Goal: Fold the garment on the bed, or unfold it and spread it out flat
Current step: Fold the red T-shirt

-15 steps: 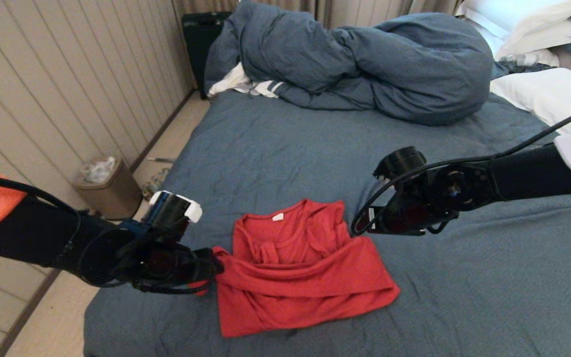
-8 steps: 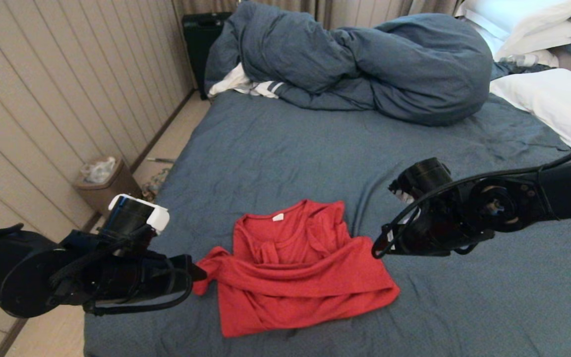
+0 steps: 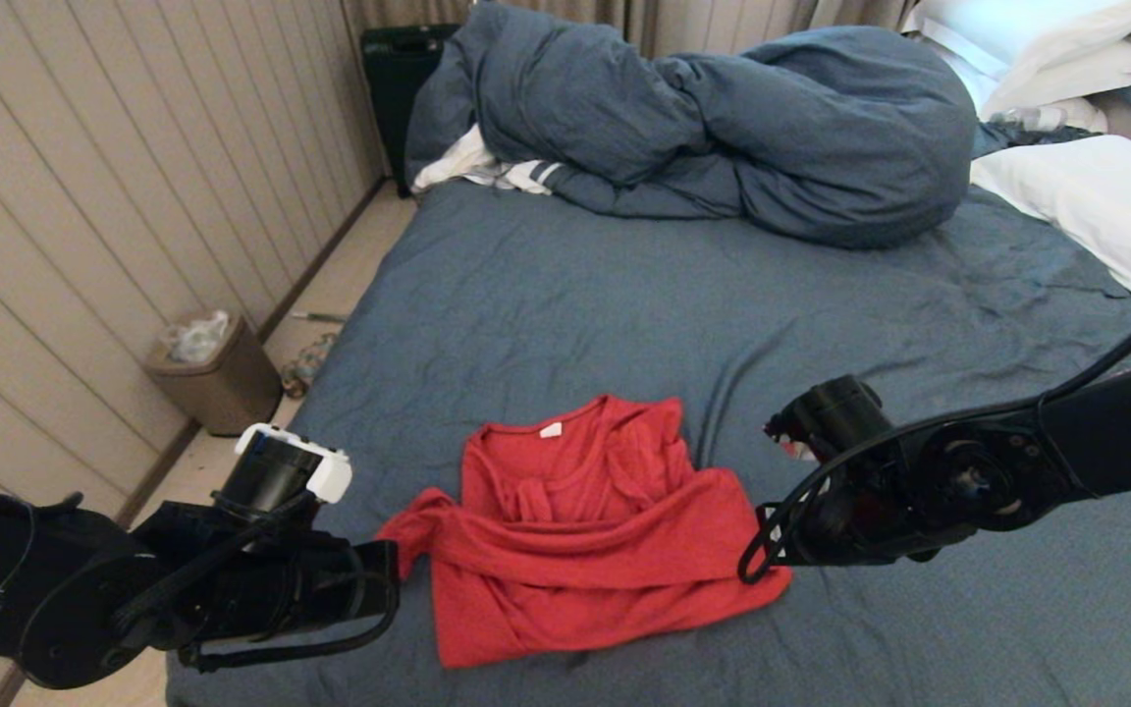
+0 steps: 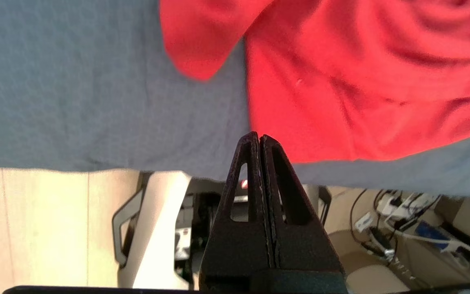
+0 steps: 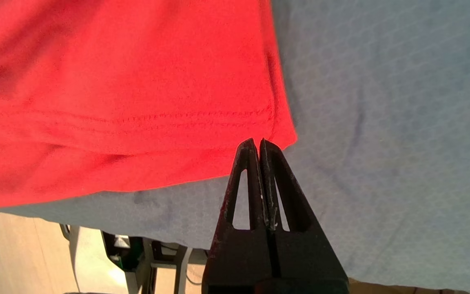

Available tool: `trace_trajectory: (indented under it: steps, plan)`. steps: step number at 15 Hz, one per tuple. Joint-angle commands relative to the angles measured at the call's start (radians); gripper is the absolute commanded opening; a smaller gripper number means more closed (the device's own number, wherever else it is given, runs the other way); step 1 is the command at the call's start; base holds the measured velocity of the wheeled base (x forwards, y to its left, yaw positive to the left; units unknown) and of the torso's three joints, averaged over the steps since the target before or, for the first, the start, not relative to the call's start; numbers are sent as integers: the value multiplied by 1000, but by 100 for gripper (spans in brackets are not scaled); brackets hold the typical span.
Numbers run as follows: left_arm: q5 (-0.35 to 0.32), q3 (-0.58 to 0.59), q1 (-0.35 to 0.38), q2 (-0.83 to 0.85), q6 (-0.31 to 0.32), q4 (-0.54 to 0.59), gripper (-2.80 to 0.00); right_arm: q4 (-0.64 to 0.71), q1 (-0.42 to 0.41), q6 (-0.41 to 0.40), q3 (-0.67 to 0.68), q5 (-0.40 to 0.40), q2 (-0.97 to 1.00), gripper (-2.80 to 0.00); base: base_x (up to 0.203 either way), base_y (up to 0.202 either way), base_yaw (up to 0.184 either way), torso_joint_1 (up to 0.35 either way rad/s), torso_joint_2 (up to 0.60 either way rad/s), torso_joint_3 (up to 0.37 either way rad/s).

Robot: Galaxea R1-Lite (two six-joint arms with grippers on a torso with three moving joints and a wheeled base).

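Observation:
The garment [image 3: 585,535], a red T-shirt, lies roughly folded and wrinkled near the front edge of the bed [image 3: 565,295], neck label facing up and one sleeve sticking out on the left. No print shows. My left gripper [image 4: 258,135] is shut and empty, level with the shirt's left side, tips just off its edge [image 4: 341,102]. It hovers by the bed's left front corner [image 3: 384,579]. My right gripper [image 5: 258,141] is also shut and empty, its tips over the shirt's near right corner [image 5: 278,130], above the hem.
A bunched blue-grey duvet [image 3: 723,128] fills the far side of the bed, with a white striped cloth [image 3: 487,169] under it and white pillows [image 3: 1086,191] at right. A waste bin [image 3: 217,378] stands on the floor by the panelled wall at left.
Both grippers went from open to shut with nothing in them. The left drew the sleeve outward, let it go and backed off left. The right arm moved from the shoulder toward the shirt's near right corner.

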Motion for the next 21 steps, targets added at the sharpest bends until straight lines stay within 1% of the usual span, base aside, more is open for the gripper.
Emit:
trace_trajectory:
  steps: [1,2,3,4,5,13,14,21]
  plan:
    - [-1,6,-7,14,-5,-2,-280,1,13,4,0,-2,24,-280,0,0,0,0,0,0]
    - [-1,8,-7,13,-7,-2,-280,-5,25,6,0,-4,36,-280,0,0,0,0,0,0]
    - [-3,9,-8,10,-7,-1,-280,-14,25,7,2,-4,42,-211,0,0,0,0,0,0]
    - [-3,11,-8,6,-7,-1,-280,-38,25,6,6,-4,49,0,0,0,0,0,0,0]
    - [-3,11,-8,8,-7,-1,-280,-57,25,4,7,-6,61,0,0,0,0,0,0,0]
    - [-4,9,-8,16,-5,-1,-280,-73,26,7,-22,-4,114,0,0,0,0,0,0,0]
    - [-4,8,-8,21,-5,-1,-280,-73,27,8,-28,-4,113,-280,0,0,0,0,0,0]
    - [-4,9,-8,23,-5,-1,-280,-73,27,8,-24,-9,105,-280,0,0,0,0,0,0]
